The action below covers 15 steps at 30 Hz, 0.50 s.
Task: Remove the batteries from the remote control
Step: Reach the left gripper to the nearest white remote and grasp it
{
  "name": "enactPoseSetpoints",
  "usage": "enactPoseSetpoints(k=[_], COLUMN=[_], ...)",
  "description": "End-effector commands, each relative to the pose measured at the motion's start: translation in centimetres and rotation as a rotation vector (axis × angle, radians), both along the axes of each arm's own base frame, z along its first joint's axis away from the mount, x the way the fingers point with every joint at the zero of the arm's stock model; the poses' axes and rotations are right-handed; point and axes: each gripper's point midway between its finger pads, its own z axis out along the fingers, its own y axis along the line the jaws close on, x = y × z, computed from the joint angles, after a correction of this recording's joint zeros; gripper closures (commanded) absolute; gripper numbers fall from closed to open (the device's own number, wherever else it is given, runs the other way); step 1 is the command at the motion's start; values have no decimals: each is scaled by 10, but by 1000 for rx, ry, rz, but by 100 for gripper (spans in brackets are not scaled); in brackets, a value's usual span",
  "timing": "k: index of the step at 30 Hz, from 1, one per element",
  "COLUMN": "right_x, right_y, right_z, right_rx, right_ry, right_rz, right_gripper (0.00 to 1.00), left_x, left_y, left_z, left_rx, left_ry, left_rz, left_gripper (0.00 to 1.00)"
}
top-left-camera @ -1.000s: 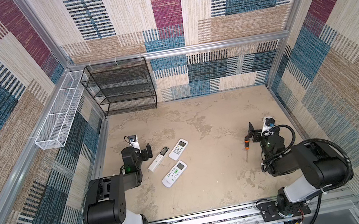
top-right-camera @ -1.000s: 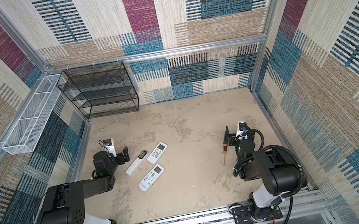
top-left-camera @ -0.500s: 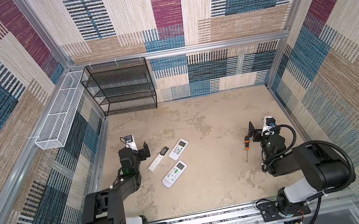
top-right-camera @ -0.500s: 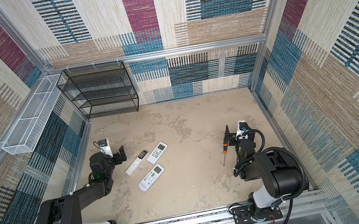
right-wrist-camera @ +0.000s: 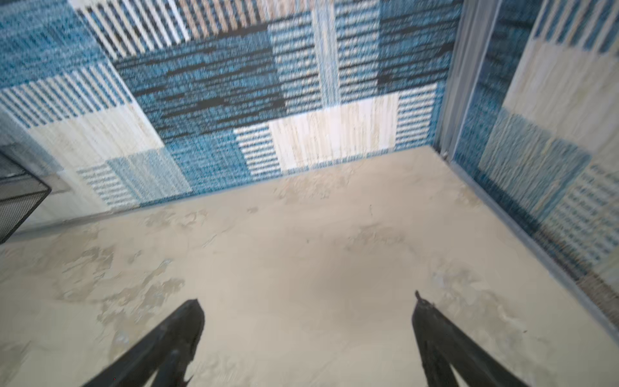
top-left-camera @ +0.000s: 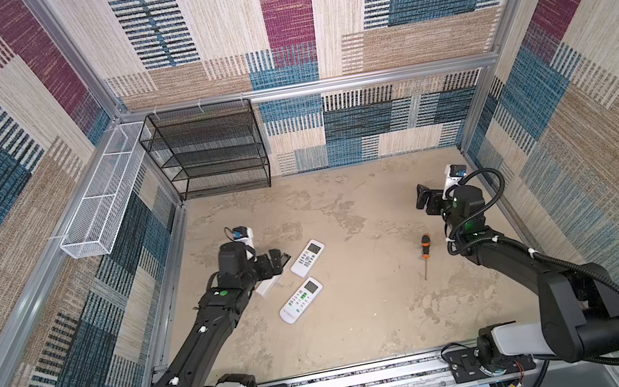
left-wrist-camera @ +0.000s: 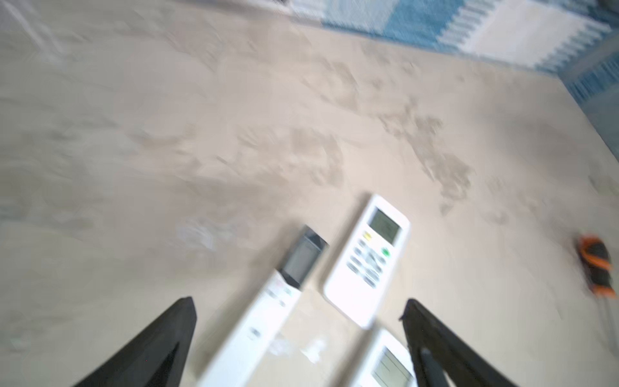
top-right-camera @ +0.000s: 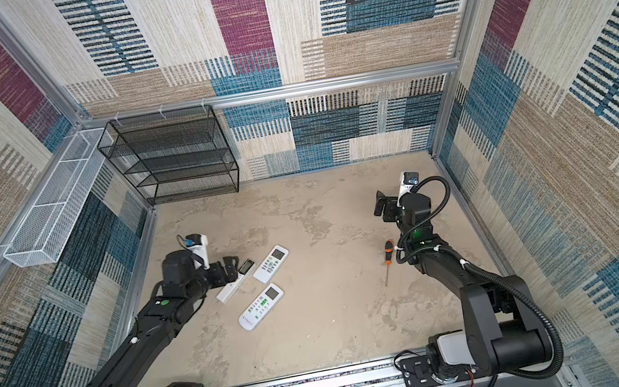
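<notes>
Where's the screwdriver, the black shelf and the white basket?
screwdriver [top-left-camera: 426, 246]: in a top view, its handle
black shelf [top-left-camera: 209, 156]: in a top view, mesh tier
white basket [top-left-camera: 112, 204]: in a top view, mesh wall

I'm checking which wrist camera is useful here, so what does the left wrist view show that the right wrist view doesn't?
Only the left wrist view: three white remote controls, a slim remote with a dark screen end, a wider remote with a grey display and a cut-off remote, plus the orange-and-black screwdriver handle. Only the right wrist view: a corner of the black wire-mesh rack. Both: the mottled beige tabletop, blue patterned wall, and each arm's own open gripper: left gripper, right gripper.
</notes>
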Motion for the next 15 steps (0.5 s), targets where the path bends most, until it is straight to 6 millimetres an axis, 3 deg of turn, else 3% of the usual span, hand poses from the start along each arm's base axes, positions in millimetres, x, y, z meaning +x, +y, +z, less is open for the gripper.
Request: enactPoseSetpoints(k=[1,4,9,15], right_x=[-20,-36,-55,-67], right_y=[34,71,117,146], right_z=[-27,-32,-49,-59], right_rx=[79,105,127,142], right_ry=[145,161,212,264], right_rz=[87,209,352,453], right_gripper=[0,0,0,0], left_x=[-27,-41,-46,-54], left_y=[-22,-31,-55,-76], left_z=[-29,-40,-43,-67], left_rx=[65,196,223,326], left_ry=[142,203,196,334], left_rz=[-61,-133,-233,-299], left_gripper=[1,1,1,1])
